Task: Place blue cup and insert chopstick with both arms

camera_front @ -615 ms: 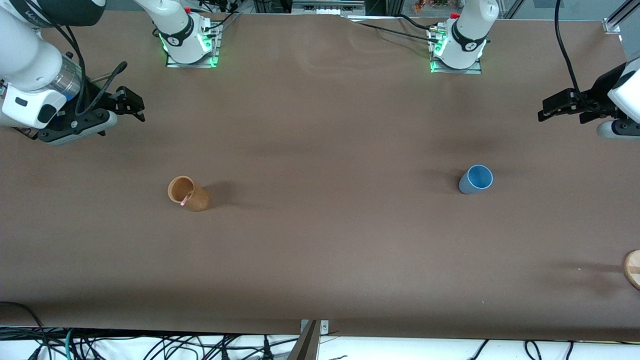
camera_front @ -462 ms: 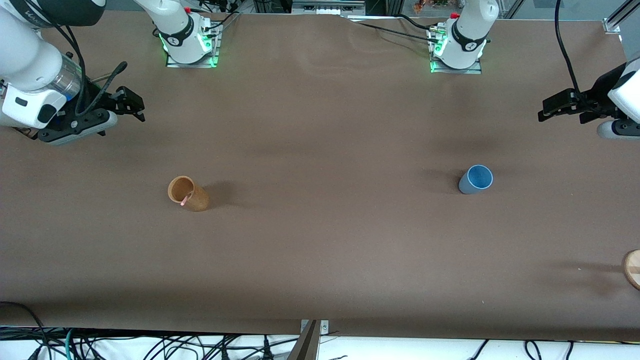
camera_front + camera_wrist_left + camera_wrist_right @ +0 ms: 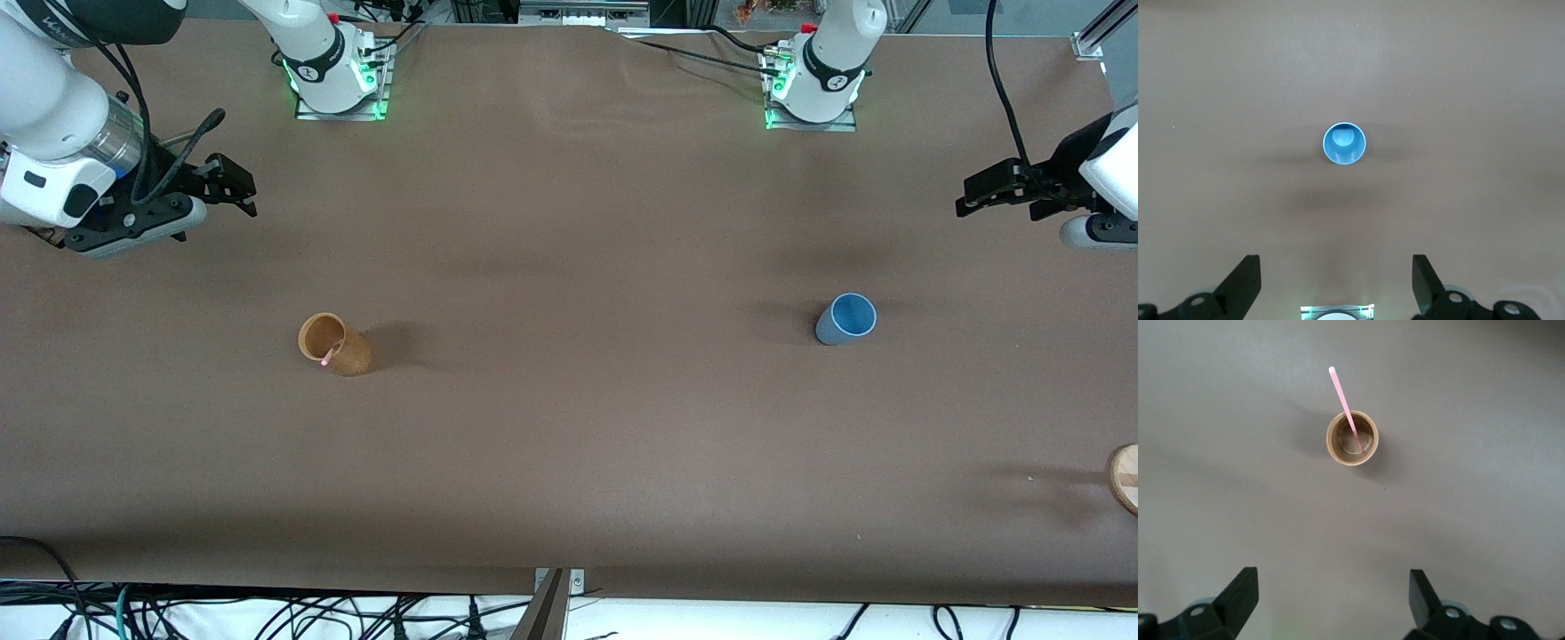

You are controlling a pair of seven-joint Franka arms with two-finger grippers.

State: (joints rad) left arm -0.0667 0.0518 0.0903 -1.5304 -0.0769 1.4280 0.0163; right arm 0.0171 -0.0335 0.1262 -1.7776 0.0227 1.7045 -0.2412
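The blue cup (image 3: 845, 318) stands upright on the brown table toward the left arm's end; it also shows in the left wrist view (image 3: 1344, 143), empty. The pink chopstick (image 3: 327, 356) leans inside the orange-brown cup (image 3: 334, 344) toward the right arm's end, and its tip sticks out over the rim (image 3: 1343, 400). My left gripper (image 3: 978, 191) is open and empty, up over bare table at its end, well apart from the blue cup (image 3: 1336, 283). My right gripper (image 3: 236, 187) is open and empty, up over bare table, well apart from the orange-brown cup (image 3: 1351, 441).
A round wooden object (image 3: 1125, 477) sits at the table's edge at the left arm's end, nearer the front camera. The arm bases (image 3: 338, 76) (image 3: 813, 84) stand at the back edge. Cables (image 3: 267, 613) hang below the table's near edge.
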